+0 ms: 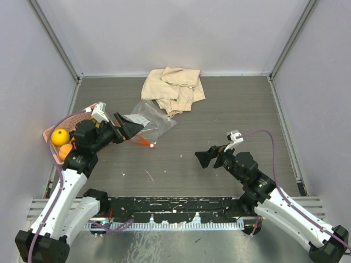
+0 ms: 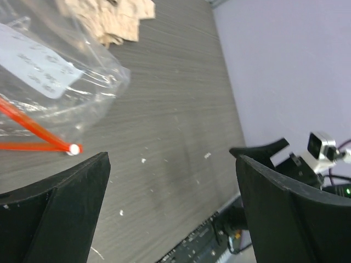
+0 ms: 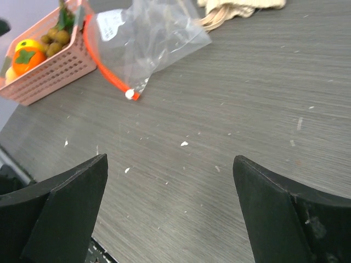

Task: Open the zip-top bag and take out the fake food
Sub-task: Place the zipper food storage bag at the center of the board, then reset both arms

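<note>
Here, left end effector (image 2: 171, 159) spread, right end effector (image 3: 170, 159) spread, zip-top bag (image 3: 148, 38) flat, fake food (image 3: 30, 53) in basket (image 3: 52, 74).

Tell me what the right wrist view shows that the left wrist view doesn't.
Only right wrist: the pink basket holding the fake food. Only left wrist: the right arm's wrist camera against the purple wall. Both: the zip-top bag with its orange-red zip strip, the beige cloth and the grey table.
</note>
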`<state>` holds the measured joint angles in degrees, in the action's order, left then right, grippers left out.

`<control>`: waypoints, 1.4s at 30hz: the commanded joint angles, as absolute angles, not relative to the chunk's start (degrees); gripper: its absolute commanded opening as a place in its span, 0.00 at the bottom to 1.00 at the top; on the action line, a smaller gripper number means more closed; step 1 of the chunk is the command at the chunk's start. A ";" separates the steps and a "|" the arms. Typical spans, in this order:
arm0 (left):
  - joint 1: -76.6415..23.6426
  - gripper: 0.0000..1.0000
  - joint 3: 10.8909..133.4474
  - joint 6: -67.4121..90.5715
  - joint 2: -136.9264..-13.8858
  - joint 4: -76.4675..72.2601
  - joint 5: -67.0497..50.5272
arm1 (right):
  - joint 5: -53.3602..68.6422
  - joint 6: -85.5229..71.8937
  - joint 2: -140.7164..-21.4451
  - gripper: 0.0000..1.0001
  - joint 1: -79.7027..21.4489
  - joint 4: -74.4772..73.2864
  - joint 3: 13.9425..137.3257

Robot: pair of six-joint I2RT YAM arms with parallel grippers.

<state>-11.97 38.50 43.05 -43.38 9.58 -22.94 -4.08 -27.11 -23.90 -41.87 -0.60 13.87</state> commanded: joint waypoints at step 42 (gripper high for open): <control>-11.75 0.98 61.92 22.99 -44.50 37.08 -27.43 | -47.09 -19.66 -51.44 1.00 -42.58 -32.66 62.31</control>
<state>-11.97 63.07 23.14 -44.03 41.32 -26.22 -45.36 -21.96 -52.60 -42.33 -35.18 60.66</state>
